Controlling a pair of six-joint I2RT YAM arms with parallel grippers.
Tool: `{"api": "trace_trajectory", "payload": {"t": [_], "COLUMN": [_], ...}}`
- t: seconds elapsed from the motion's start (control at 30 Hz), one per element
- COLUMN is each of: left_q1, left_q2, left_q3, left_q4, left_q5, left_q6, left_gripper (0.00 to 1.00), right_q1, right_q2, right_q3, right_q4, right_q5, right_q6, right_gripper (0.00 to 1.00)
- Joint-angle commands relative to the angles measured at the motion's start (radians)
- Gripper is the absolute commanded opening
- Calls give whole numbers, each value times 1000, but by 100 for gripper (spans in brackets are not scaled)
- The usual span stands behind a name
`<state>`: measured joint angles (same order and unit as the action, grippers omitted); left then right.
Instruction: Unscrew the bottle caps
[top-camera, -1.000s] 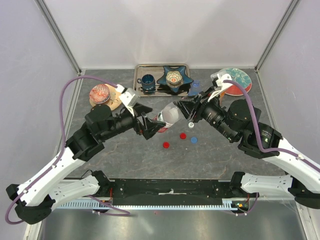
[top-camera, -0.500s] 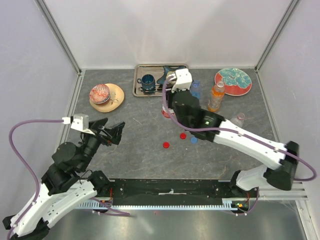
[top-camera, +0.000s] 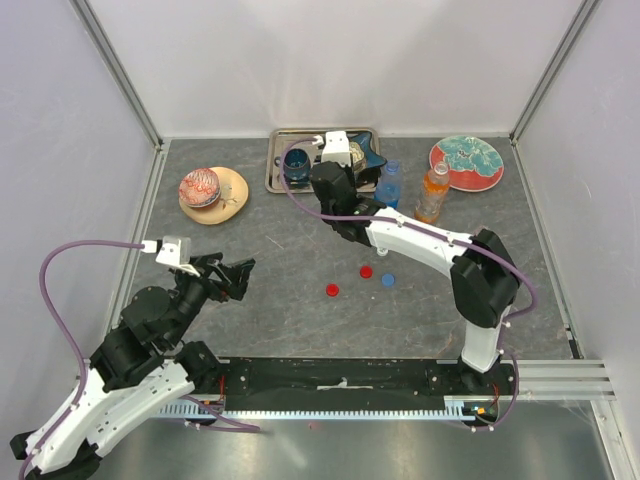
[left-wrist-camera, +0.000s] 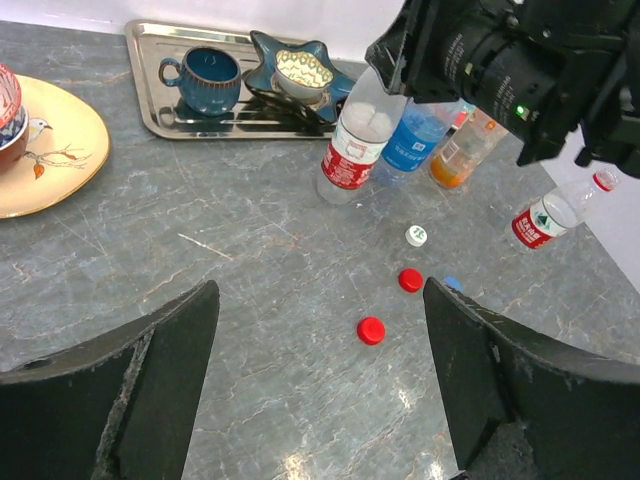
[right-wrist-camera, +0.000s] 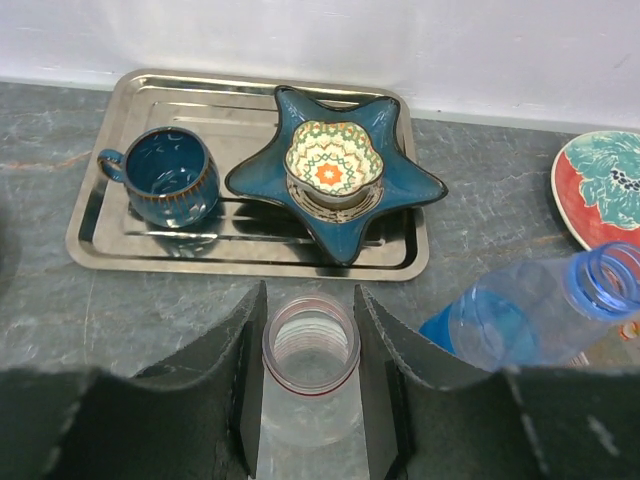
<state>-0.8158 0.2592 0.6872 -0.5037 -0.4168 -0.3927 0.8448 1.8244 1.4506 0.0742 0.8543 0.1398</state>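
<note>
The right gripper is closed on the neck of a clear bottle, one finger pressed to each side. This bottle has a red-and-white label and no cap, and it stands on the worktop just in front of the steel tray, by the tray's right half. The blue-tinted bottle stands just right of it, off the tray's front right corner, its mouth also bare. The orange bottle stands a little further right of the tray. A second labelled clear bottle stands well to the right of the tray and nearer the arm bases. The four caps lie loose on the worktop, in front of the tray and well apart from it. The white cap is closest to the tray, then a red cap with the blue cap beside it, and the other red cap lies farthest out. The left gripper hangs wide open and empty, far out from the tray's front left corner. On the tray sit a dark blue cup and a star-shaped dish holding a patterned bowl.
</note>
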Motion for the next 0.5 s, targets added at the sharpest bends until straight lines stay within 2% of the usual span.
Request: {"api": "trace_trajectory", "payload": {"t": [0.0,0.27,0.47], "left_q1": [1,3,1], "left_q2": [-3,-34,-2], "left_q3": [55,52,52], "left_q4": [-30,-41,-32], "left_q5": [-22,-42,-36], "left_q6": [-2,5,3], "left_gripper": [90,90,90], "right_q1": [-32,-62,-72], "right_q2": [45,90,92], "right_q3": [99,134,125], "right_q4": [45,3,-37], "right_q5": [-27,-52,-75], "right_q6": [37,75,102], "right_gripper": [0,0,0]}}
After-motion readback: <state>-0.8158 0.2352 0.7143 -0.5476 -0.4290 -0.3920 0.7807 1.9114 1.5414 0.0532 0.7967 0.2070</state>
